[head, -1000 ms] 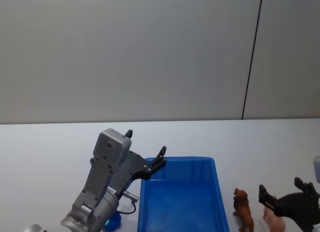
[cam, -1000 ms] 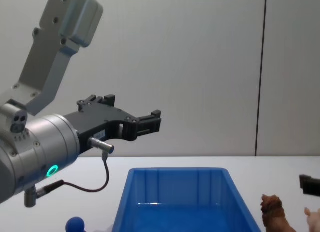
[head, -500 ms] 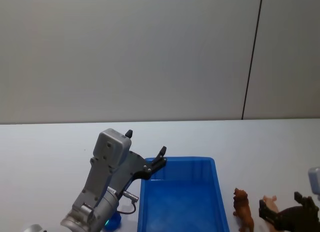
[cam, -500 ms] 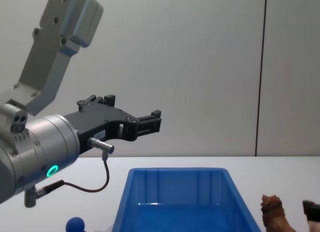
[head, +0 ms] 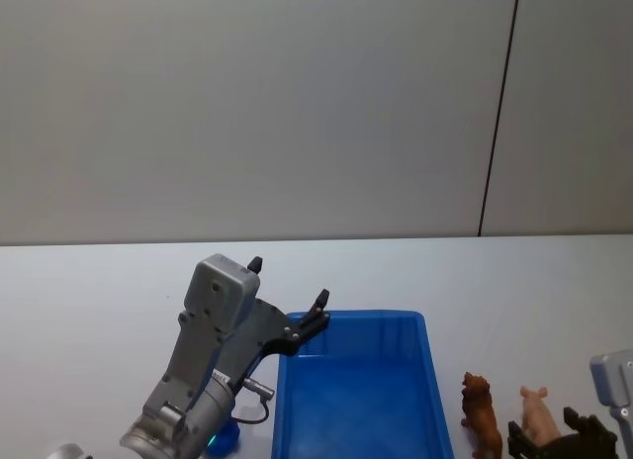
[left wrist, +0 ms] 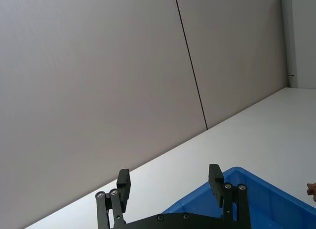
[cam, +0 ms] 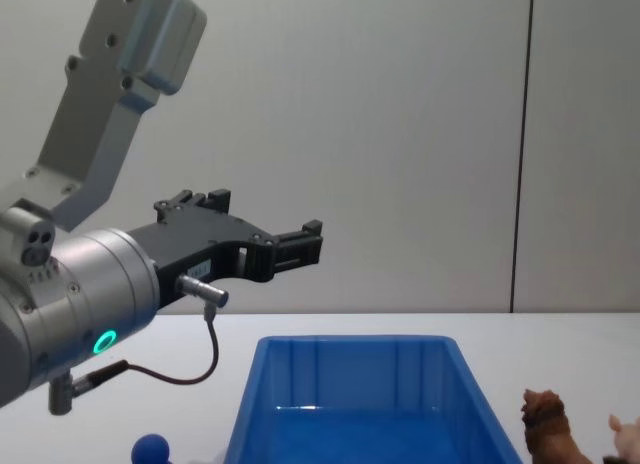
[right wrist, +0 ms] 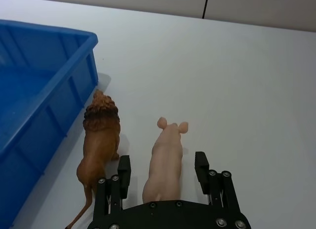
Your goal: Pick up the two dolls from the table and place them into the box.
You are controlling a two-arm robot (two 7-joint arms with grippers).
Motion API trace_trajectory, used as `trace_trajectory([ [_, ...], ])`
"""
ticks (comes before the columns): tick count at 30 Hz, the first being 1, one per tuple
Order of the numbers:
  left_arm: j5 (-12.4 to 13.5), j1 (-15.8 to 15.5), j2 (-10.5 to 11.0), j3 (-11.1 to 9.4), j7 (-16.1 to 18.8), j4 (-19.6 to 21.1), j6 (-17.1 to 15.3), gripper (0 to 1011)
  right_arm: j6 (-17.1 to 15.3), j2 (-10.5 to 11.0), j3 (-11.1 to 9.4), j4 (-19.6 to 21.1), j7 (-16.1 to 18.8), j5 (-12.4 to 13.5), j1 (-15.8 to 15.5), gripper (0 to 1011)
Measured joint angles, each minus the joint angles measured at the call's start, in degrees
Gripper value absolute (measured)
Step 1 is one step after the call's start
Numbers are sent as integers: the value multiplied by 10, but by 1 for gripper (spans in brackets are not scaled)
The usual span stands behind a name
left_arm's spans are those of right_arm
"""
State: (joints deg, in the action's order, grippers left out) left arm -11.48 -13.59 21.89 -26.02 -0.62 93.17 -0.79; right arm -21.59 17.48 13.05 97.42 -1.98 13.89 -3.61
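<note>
As they stand side by side on the tabletop (right wrist: 247, 81) just right of the 1 blue box (right wrist: 74, 93), the 2 dolls, brown lion (right wrist: 100, 135) and pink pig (right wrist: 165, 160), point heads away from the robot, long axes parallel. The right pincer (right wrist: 162, 162), spread, flanks the pig's rump; the left pincer (left wrist: 169, 173), spread, hovers above the box's far left corner.
</note>
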Motion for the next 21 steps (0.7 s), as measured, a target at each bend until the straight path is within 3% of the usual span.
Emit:
trace_trajectory([
  [14,0,0,0,0,0,0,0,1001,0,-4,1,-10,7,-9,0,398],
  [21,0,0,0,0,0,0,0,1001,9,-3,-1,10,1,-21,-3,380],
])
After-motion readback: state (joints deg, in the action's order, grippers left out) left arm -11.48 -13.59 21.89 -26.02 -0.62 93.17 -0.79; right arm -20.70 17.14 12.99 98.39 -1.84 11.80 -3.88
